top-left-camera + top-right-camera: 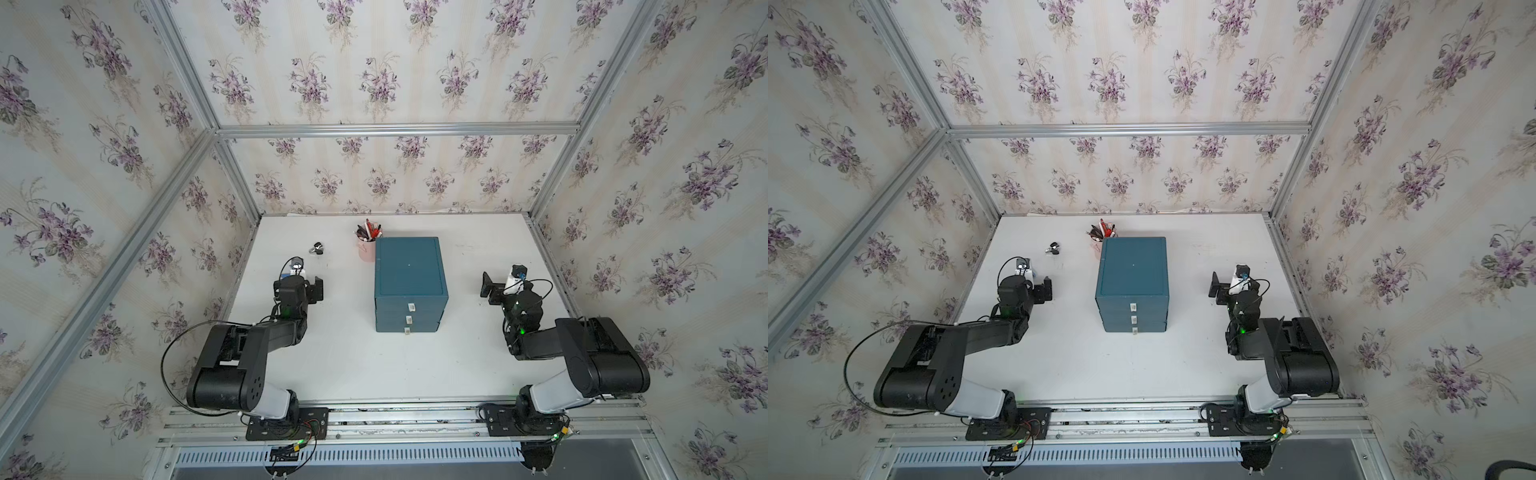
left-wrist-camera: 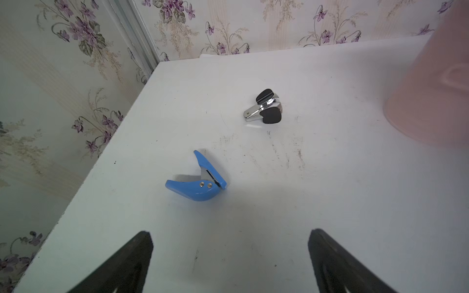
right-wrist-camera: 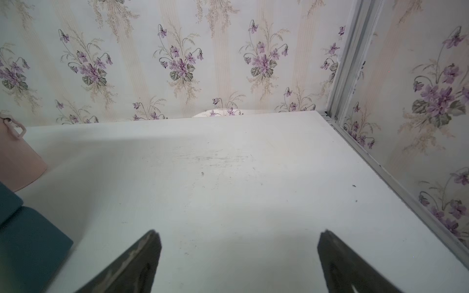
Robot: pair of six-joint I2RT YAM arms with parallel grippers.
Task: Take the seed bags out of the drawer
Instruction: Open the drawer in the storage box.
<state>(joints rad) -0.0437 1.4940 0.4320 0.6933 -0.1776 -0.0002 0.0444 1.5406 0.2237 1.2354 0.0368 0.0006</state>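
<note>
A teal drawer cabinet point(image 1: 409, 270) point(image 1: 1131, 268) stands at the table's middle, and its three drawers point(image 1: 408, 319) are all pushed in. The seed bags are hidden. My left gripper point(image 1: 297, 283) point(image 2: 230, 232) hovers to the left of the cabinet, open, with only bare table between its fingers. To the cabinet's right my right gripper point(image 1: 505, 286) point(image 3: 239, 232) is likewise open and holds nothing. In the right wrist view a corner of the cabinet point(image 3: 25, 241) shows at the edge.
A pink cup of pens point(image 1: 366, 245) point(image 2: 431, 88) stands against the cabinet's back left corner. A chrome staple remover point(image 1: 316, 248) point(image 2: 266, 109) and a blue hole punch lie ahead of the left gripper. Wallpapered walls close in three sides.
</note>
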